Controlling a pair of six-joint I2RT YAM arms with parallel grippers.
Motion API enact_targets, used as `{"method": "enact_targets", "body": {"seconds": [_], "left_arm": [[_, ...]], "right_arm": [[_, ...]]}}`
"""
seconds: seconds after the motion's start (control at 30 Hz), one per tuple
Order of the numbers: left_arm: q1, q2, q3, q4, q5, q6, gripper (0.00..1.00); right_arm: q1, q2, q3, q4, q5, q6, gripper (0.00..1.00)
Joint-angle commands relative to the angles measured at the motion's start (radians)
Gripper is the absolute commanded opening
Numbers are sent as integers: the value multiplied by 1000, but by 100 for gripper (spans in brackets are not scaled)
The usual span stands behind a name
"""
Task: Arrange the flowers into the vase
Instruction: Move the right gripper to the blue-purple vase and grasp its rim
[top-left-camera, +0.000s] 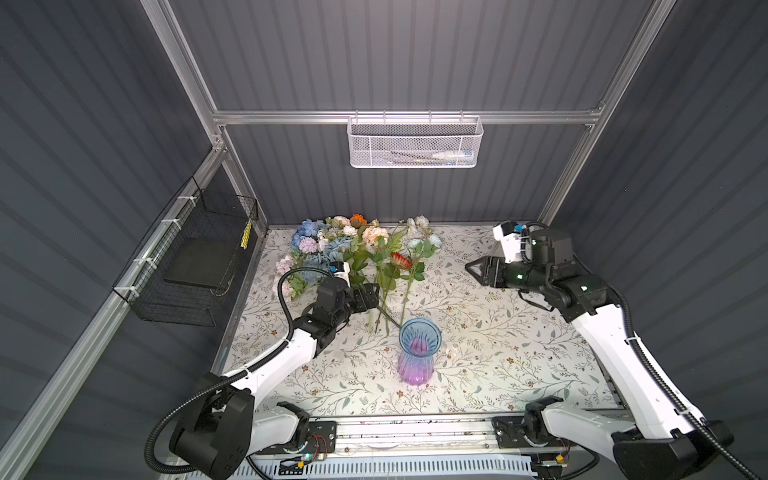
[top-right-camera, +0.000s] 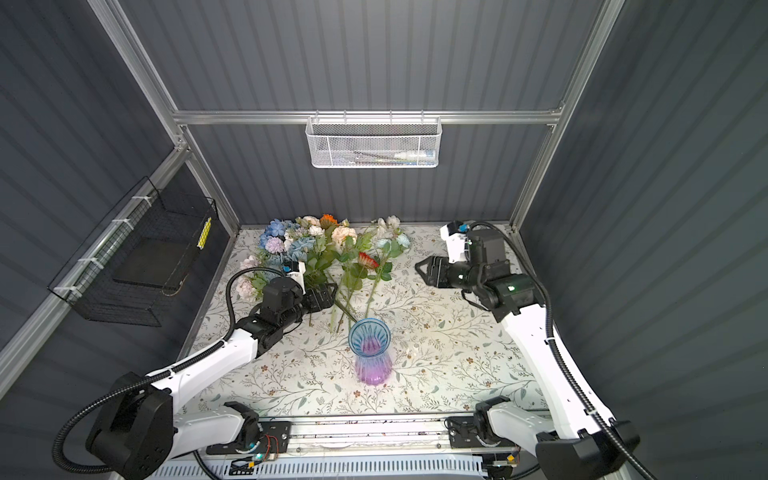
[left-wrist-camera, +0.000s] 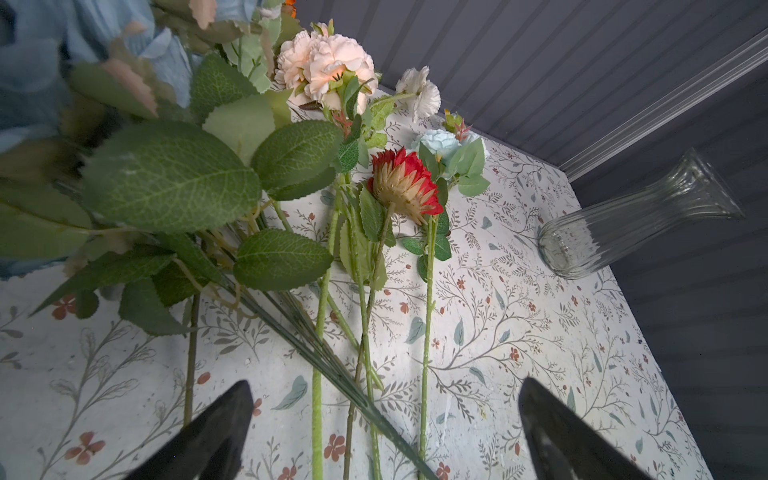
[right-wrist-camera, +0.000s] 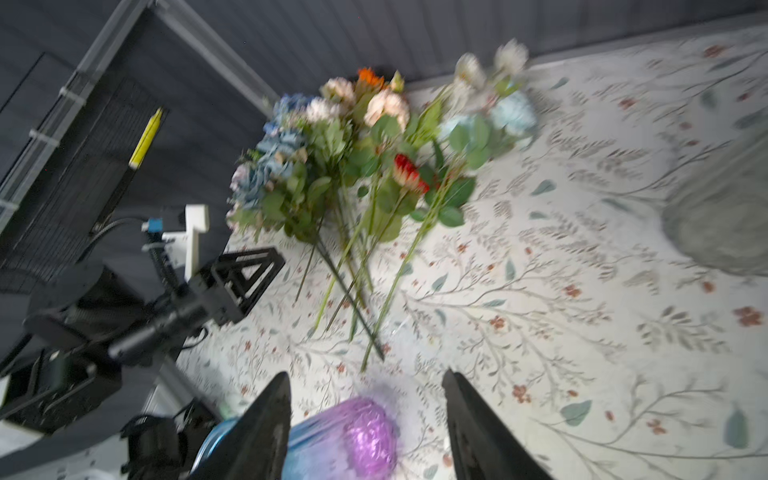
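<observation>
You had the L gripper (left-wrist-camera: 385, 386) wide open at the flower stems (left-wrist-camera: 365, 332), R gripper (right-wrist-camera: 366, 374) apart & empty; you needed to pinch one stem low.

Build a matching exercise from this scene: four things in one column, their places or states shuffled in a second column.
Column one
1. blue-and-purple ribbed glass vase
2. red-petalled artificial flower
3. white mesh metal basket
4. left pincer

Column two
A. hangs on the rear aluminium rail
B. open, over green stems
C. stands upright and empty on the floral tablecloth
D. lies on the tablecloth among other flowers

Pairs: 1-C, 2-D, 3-A, 4-B
</observation>
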Motion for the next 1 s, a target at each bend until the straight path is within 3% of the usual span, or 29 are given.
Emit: {"method": "enact_targets", "body": {"seconds": [0.0, 0.17, 0.33, 0.67, 0.77, 0.97], "left_arm": [[-3, -6, 22, 7, -19, -16, 100], [-3, -23, 18, -8, -33, -22, 100], [-3, -9, 27, -5, -35, -34, 100], [-3, 8, 26, 23, -15, -52, 100], [-3, -12, 15, 9, -25, -45, 100], [-2, -51, -8, -10, -53, -30, 100]], "right_arm": [[93, -37, -27, -62, -52, 14, 59], [247, -35, -50, -100, -63, 19, 59], [355, -17, -52, -175, 43, 16, 59], [451, 125, -62, -144, 60, 42, 55], [451, 150, -63, -140, 72, 42, 47], [451, 169, -67, -138, 72, 49, 21]]}}
